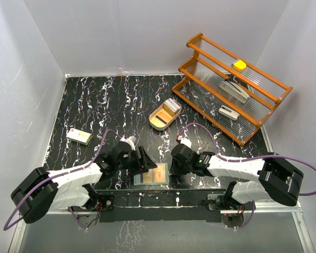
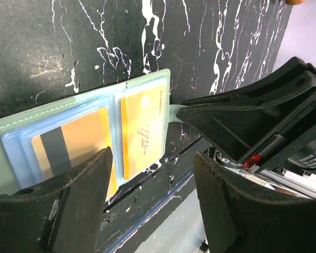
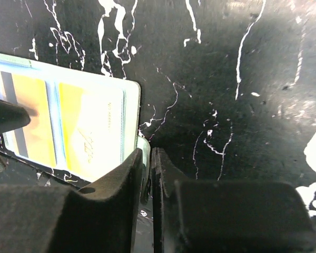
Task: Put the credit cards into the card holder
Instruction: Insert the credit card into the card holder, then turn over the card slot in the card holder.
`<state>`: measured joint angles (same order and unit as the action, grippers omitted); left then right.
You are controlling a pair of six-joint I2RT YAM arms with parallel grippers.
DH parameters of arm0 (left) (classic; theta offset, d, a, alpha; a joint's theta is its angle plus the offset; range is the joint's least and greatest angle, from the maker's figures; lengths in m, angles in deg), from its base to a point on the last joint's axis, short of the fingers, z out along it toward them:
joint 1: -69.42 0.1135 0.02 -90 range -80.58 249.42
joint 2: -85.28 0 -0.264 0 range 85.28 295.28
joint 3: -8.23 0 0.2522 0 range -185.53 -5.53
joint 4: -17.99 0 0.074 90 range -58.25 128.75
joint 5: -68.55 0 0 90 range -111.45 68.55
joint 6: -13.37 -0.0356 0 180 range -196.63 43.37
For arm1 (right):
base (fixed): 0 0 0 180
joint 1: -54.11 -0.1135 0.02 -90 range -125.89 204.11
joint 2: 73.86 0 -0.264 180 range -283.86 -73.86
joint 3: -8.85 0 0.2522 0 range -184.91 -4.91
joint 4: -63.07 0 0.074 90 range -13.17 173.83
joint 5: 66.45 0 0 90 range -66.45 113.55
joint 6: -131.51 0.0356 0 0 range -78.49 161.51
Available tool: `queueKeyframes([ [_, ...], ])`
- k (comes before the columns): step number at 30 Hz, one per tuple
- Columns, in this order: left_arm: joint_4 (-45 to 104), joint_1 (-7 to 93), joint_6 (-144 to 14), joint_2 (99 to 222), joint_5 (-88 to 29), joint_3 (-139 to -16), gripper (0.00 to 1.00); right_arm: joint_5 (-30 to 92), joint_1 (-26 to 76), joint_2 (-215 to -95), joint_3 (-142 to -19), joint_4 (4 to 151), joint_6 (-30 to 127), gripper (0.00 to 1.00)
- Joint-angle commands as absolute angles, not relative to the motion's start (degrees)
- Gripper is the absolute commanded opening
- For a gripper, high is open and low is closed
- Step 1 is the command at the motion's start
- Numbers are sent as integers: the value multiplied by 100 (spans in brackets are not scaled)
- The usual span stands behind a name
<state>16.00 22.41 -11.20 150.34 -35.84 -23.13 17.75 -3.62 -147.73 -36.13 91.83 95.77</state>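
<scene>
card holder (image 1: 152, 175): open flat, near edge of table (image 1: 95, 105), centre. two orange cards (image 2: 142, 132) seated in its pockets. pale stack (image 1: 172, 105) in wooden tray (image 1: 154, 120) probably still to load. left gripper (image 2: 152, 163) released above holder; right gripper (image 3: 150, 158) clenched on its tab (image 3: 143, 145).

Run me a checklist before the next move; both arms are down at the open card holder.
1. The card holder lies open and flat: ok.
2. Two orange cards sit in its pockets: ok.
3. The right gripper is pinched on the snap tab: ok.
4. The left gripper is open, holding nothing: ok.
5. No cards are left in the wooden tray: cannot tell.
</scene>
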Motion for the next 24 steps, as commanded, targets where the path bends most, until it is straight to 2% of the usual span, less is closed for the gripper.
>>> queueKeyframes([
  [1, 3008, 2277, -1667, 14524, -3154, -2757, 62, 1169, -365, -14489, -4194, 9746, 9257, 17],
  [4, 3544, 2506, -1842, 14224, -3171, -2811, 63, 1120, -372, -14492, -4540, 10188, 9248, 28],
  [9, 4118, 3123, -2148, 13752, -3578, -2743, 60, 1538, -381, -14430, -4763, 10051, 9360, 31],
  [14, 4167, 3708, -2246, 13535, -4247, -2629, 50, 1869, -484, -14550, -4884, 9659, 9593, 23],
  [24, 3316, 4232, -1723, 13390, -5122, -2061, 50, 2104, -874, -15465, -5262, 8994, 9714, 16],
])
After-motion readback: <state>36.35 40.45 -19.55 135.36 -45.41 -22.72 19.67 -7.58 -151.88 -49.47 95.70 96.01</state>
